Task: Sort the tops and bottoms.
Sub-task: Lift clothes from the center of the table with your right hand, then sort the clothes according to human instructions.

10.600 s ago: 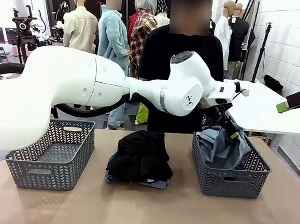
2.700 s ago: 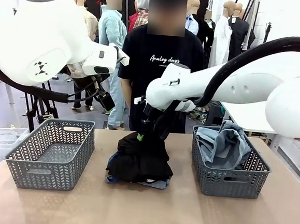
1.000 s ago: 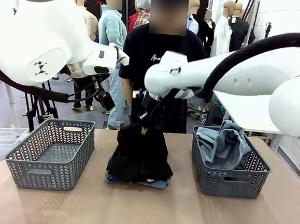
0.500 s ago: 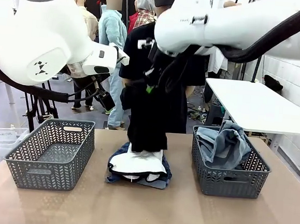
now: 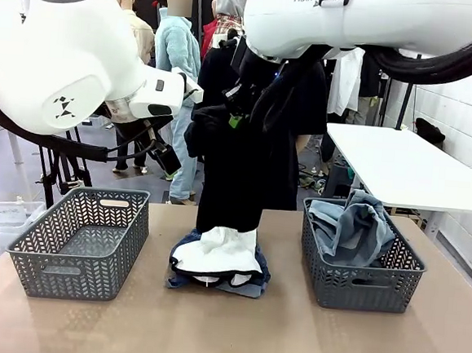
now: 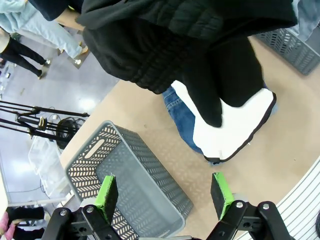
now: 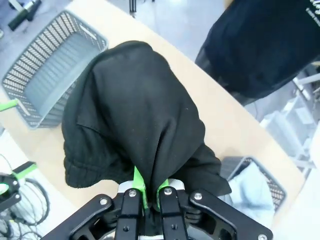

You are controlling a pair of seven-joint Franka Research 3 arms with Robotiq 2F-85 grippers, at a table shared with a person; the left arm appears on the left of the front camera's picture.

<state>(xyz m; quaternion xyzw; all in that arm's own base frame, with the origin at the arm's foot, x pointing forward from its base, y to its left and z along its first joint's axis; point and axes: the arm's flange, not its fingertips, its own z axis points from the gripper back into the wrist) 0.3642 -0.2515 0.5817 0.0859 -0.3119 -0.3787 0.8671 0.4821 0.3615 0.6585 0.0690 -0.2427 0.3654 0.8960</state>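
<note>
**Lifting the black top (image 5: 236, 176) off the pile**

Pinched tight in the right gripper (image 5: 239, 115), now hanging high over the table (image 5: 289, 336), no longer folded there as a second ago. Uncovered by this: a white top (image 5: 218, 253) on denim shorts (image 5: 185, 240), between left basket (image 5: 124, 241) and right basket (image 5: 358, 288). Left gripper (image 6: 164, 189) spread wide, holding nothing. Probably next: carrying it to the baskets.

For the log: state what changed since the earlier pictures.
The right gripper closed on the bulky black top and raised it off the pile, baring the white folded top on blue denim shorts. The open left gripper withdrew from the right grey basket. It and the left grey basket stayed put.
</note>
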